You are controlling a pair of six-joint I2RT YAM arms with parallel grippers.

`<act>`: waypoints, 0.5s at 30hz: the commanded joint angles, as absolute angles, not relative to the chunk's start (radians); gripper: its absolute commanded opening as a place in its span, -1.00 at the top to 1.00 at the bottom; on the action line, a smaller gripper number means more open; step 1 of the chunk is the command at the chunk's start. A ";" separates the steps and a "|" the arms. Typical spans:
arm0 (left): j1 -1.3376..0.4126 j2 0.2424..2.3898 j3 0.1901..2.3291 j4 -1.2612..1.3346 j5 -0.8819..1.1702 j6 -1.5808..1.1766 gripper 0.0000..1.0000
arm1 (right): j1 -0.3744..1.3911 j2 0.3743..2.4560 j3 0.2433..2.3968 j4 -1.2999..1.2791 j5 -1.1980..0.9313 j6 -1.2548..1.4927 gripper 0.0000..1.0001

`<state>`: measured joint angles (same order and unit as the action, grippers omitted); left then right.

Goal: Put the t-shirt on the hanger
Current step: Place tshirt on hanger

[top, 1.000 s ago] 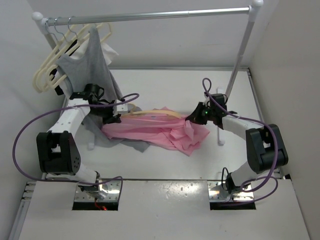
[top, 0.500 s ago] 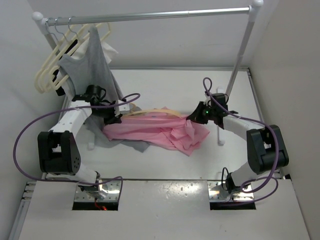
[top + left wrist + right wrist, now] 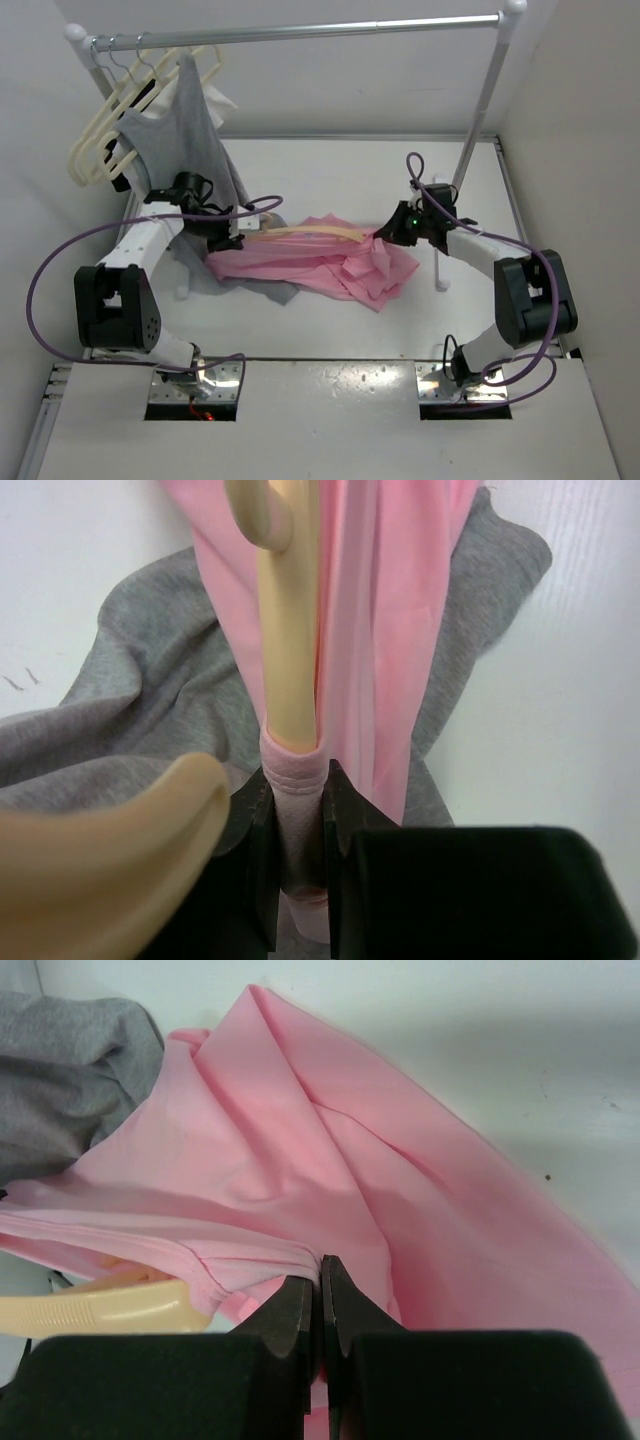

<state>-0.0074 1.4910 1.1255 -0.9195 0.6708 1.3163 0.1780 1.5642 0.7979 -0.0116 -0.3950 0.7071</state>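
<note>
T-shirt (image 3: pixel 330 262) lies bunched on the bench (image 3: pixel 340 175), the hanger (image 3: pixel 310 230) partly sleeved in its far edge. My left pincer (image 3: pixel 300 830) is clamped narrow on the pink hem where the hanger's arm enters; my right pincer (image 3: pixel 320 1275), jaws pressed together, pinches a fold opposite. Best move, I judge: hold the cloth taut between both and feed it evenly, clear of the grey garment (image 3: pixel 130 710) underneath. Both arms reach low, wrists facing.

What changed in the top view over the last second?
Small shift only: left tool and right tool stayed almost in place, while the hanger's bar dipped slightly away from the rail. No grip change; both stay shut on pink fabric. Grey garment and cream hangers unchanged.
</note>
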 commanded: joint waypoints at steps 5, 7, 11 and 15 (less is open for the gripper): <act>0.029 1.443 1.126 -1.036 0.408 1.387 1.00 | 0.069 1.572 0.838 -0.037 -0.104 0.637 1.00; 0.029 1.454 1.115 -0.993 0.382 1.341 1.00 | 0.069 1.572 0.838 -0.037 -0.104 0.637 1.00; 0.029 1.465 1.115 -0.956 0.382 1.270 1.00 | 0.069 1.563 0.838 -0.037 -0.104 0.637 1.00; 0.029 1.508 1.172 -0.937 0.402 1.186 1.00 | 0.069 1.552 0.819 -0.037 -0.104 0.618 1.00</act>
